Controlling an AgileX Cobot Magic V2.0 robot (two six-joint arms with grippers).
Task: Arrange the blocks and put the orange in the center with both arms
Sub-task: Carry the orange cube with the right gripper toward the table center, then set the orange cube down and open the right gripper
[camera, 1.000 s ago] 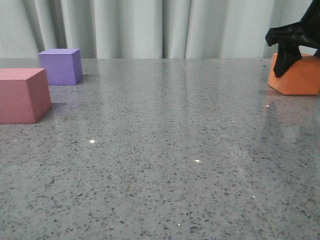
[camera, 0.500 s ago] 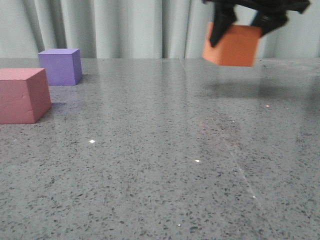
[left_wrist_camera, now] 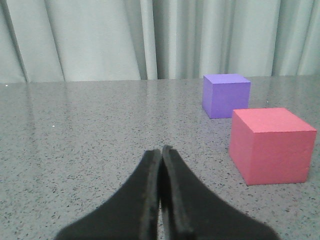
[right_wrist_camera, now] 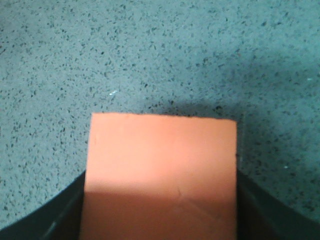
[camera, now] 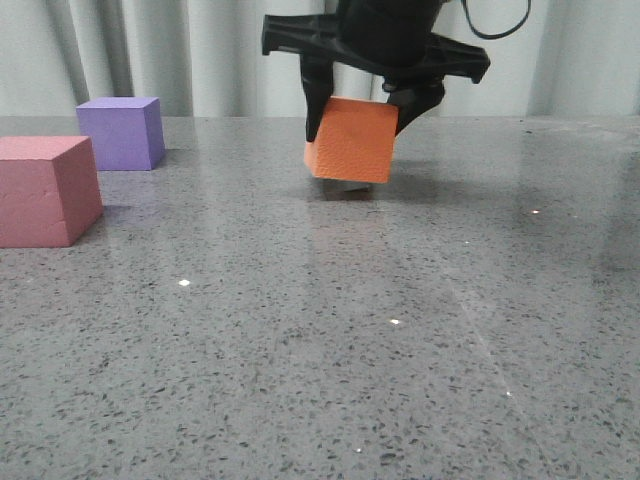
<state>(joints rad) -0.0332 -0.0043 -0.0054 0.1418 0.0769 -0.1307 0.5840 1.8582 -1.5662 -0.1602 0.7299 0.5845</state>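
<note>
Since the earlier frames the orange cube (camera: 352,140) has travelled from the far right edge of the worktop (camera: 330,330), up through the air, and is now held near the middle at the back. The right pincer (camera: 360,105) is holding it from above, one finger against the cube's left side, the other at its upper right corner, so it is clamped on the cube at about cube width. The cube is tilting slightly, its low edge very close to or just touching the worktop; can't tell which. In the right wrist view the orange cube (right_wrist_camera: 161,175) is filling the gap between the two dark fingers (right_wrist_camera: 47,220).

The left pincer (left_wrist_camera: 161,165) is pressed together with nothing between its fingers, hanging low over bare worktop. The pink-red cube (camera: 45,190) and purple cube (camera: 122,132) are resting on the left, purple behind pink-red, apart. No labels or writing readable.
</note>
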